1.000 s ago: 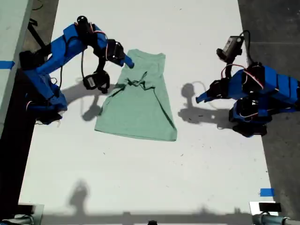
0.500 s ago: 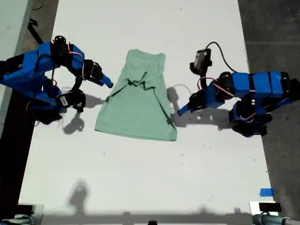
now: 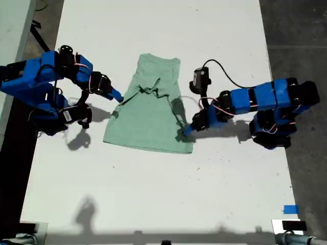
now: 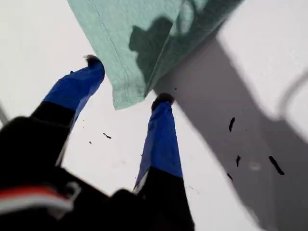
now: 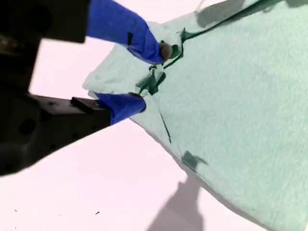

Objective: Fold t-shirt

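The pale mint-green t-shirt (image 3: pixel 150 120) lies flat on the white table, narrowed toward its far end, with a dark crease across its middle. From the exterior view's right, my first gripper (image 3: pixel 185 133) reaches the shirt's near corner. It is open, and its two blue fingers straddle that corner (image 4: pixel 126 96) just above the table. From the exterior view's left, my second gripper (image 3: pixel 118 98) sits at the shirt's side edge. It is open, with no cloth between its fingers.
The white table (image 3: pixel 153 194) runs between dark floor strips on both sides of the exterior view. Blue tape marks (image 3: pixel 290 209) sit near the exterior view's lower right corner and at its left edge. A camera cable (image 3: pixel 225 76) loops above the first arm.
The first arm has stretched from the exterior view's right to the shirt's near corner. The second arm pulled back from the shirt's far part, then set its gripper at the side edge.
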Action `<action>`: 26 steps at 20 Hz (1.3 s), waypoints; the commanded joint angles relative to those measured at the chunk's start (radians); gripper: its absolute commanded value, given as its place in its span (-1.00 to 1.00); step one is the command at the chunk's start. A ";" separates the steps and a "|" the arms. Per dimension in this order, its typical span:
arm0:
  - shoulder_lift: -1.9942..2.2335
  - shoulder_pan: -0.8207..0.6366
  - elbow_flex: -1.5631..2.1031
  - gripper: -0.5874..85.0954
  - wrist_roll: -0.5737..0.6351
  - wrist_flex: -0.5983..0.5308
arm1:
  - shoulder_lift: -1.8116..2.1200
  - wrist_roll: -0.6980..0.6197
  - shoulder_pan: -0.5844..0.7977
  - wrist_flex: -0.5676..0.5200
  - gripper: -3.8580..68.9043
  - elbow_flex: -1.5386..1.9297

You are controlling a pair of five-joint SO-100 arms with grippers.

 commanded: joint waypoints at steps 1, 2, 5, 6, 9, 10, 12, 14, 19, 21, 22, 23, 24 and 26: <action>0.015 0.012 -0.008 -0.63 -0.009 -0.018 | -0.046 0.000 -0.018 -0.104 -0.19 -0.049; 0.015 0.014 -0.006 -0.63 -0.009 -0.017 | -0.066 0.000 -0.018 -0.130 -0.19 -0.043; 0.018 0.014 0.005 -0.64 -0.009 -0.015 | -0.100 -0.003 -0.009 -0.202 -0.20 0.000; 0.021 0.012 0.006 -0.64 -0.009 -0.014 | -0.101 -0.003 -0.006 -0.221 -0.20 0.018; 0.021 0.006 0.018 -0.64 -0.009 -0.018 | -0.100 0.000 0.002 -0.264 -0.21 0.071; 0.020 0.006 0.020 -0.64 -0.009 -0.020 | -0.100 0.002 0.003 -0.276 -0.21 0.086; 0.015 0.006 0.020 -0.64 -0.009 -0.025 | -0.103 0.006 0.006 -0.299 -0.22 0.110; 0.014 0.005 0.020 -0.64 -0.009 -0.026 | -0.107 0.009 0.009 -0.321 -0.25 0.132; 0.008 0.002 0.020 -0.64 -0.009 -0.026 | -0.129 0.026 0.020 -0.379 -0.64 0.176; 0.006 0.003 0.021 -0.64 -0.009 -0.028 | -0.124 0.017 0.020 -0.379 -0.77 0.176; 0.005 0.003 0.021 -0.64 -0.009 -0.028 | -0.117 0.014 0.018 -0.368 -0.88 0.170; 0.003 0.005 0.021 -0.64 -0.009 -0.029 | -0.109 0.011 0.012 -0.350 -0.92 0.160; 0.003 0.005 0.021 -0.64 -0.009 -0.031 | -0.103 0.009 0.006 -0.311 -0.92 0.135; 0.003 0.009 0.023 -0.64 -0.009 -0.032 | -0.094 0.006 -0.011 -0.195 -0.92 0.063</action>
